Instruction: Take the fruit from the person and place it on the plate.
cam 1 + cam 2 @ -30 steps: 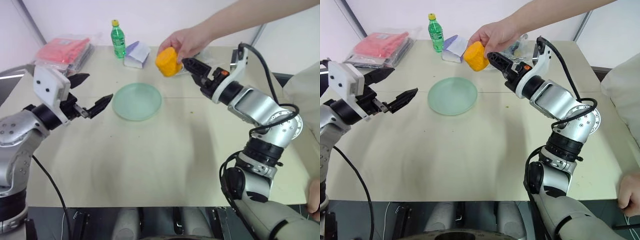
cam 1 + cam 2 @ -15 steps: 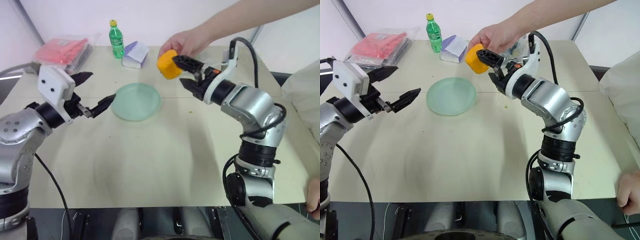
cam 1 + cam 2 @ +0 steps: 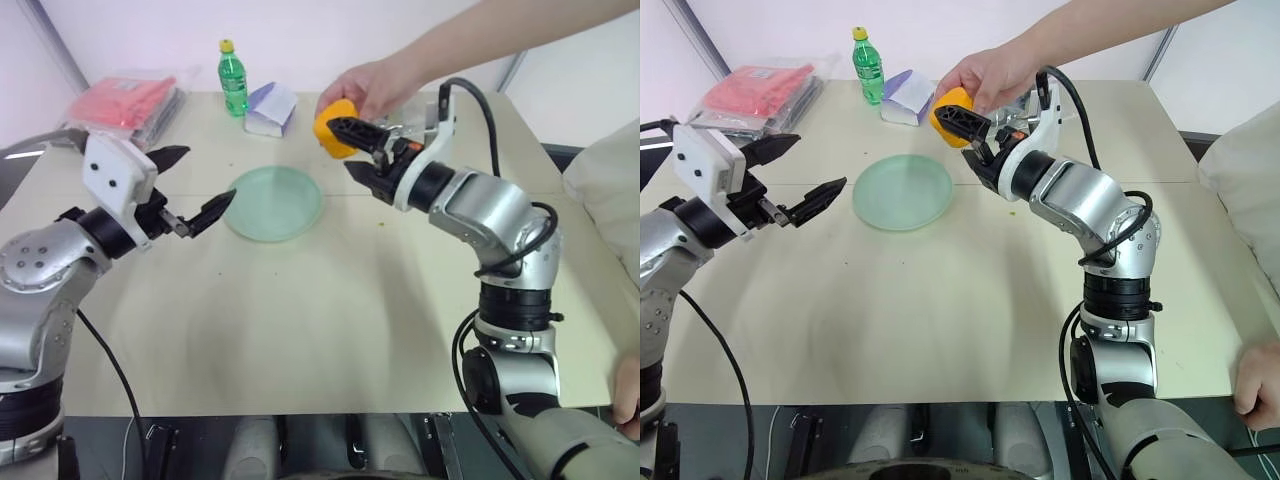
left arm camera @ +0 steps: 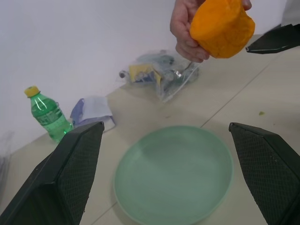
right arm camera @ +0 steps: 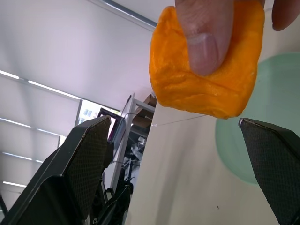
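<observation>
- Matte yellow-orange, the fruit point(image 3: 335, 125) is held in the air in the person's hand point(image 3: 370, 88), beyond the far edge of the plate point(image 3: 274, 203).
- It looks bumpy, soft and light; its blocky flanks suit a grip, though the sheen may slip.
- The fingers point(image 5: 205, 35) cover its top, so the bare lower sides are the place to take hold.
- The right gripper point(image 3: 351, 148) stands wide open, one finger above the other against the fruit's near side, not yet closed.
- The left gripper point(image 3: 192, 184) hangs open and empty beside the plate.

Bright, even indoor light; soft shadows; slightly soft focus
</observation>
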You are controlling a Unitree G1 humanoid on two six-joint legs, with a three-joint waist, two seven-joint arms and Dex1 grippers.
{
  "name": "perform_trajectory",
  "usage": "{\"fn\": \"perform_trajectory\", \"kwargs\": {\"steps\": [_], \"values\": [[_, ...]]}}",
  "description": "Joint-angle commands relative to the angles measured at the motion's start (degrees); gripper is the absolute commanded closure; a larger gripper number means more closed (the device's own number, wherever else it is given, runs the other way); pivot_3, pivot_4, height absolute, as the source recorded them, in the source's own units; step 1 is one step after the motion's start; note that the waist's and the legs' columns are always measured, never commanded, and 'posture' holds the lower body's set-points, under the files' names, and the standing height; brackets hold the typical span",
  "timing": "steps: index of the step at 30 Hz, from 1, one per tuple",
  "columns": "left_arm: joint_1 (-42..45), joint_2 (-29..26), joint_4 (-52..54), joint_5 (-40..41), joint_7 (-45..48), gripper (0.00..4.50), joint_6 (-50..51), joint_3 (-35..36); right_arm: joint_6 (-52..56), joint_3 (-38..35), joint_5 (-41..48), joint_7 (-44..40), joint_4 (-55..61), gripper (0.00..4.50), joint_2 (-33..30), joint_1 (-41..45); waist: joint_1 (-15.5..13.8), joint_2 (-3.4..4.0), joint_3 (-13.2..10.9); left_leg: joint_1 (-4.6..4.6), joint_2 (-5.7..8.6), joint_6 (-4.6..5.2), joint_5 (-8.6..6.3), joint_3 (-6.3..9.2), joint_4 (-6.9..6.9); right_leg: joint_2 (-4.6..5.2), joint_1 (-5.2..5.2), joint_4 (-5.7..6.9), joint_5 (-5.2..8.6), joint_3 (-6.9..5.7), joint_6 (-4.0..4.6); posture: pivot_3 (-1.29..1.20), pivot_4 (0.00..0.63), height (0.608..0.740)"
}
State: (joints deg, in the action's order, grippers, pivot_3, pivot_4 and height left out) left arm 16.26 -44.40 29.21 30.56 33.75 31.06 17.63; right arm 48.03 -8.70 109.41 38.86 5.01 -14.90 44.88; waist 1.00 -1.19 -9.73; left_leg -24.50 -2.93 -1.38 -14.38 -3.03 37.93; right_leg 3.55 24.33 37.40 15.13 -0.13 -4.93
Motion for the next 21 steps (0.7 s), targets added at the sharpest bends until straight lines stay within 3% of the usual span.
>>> {"fn": "perform_trajectory", "kwargs": {"steps": [1,12,21], "values": [[0.1,0.0,2.2,0.3,-0.9,0.00,0.2,1.3,0.1,0.5,-0.9,-3.0,0.0,0.03,-1.1,1.8,0.0,0.00,0.0,0.00,0.00,0.00,0.00,0.00,0.00,0.00,0.00,0.00,0.00,0.00,0.00,0.00,0.150,0.731],[-1.0,0.8,4.3,0.8,-2.5,0.00,1.3,1.2,0.6,1.2,-9.7,-10.2,-4.2,0.03,-2.0,5.7,0.0,0.00,0.0,0.00,0.00,0.00,0.00,0.00,-0.01,0.00,0.00,-0.04,0.00,0.00,0.00,0.00,0.150,0.731],[-1.5,0.8,5.2,1.0,-3.3,0.00,1.7,1.3,0.8,0.9,-13.3,-10.7,-4.9,0.03,-0.3,6.9,0.0,0.00,0.0,0.00,0.00,0.00,0.00,0.00,-0.03,-0.01,0.00,-0.05,0.00,0.00,0.00,0.00,0.150,0.731]]}}
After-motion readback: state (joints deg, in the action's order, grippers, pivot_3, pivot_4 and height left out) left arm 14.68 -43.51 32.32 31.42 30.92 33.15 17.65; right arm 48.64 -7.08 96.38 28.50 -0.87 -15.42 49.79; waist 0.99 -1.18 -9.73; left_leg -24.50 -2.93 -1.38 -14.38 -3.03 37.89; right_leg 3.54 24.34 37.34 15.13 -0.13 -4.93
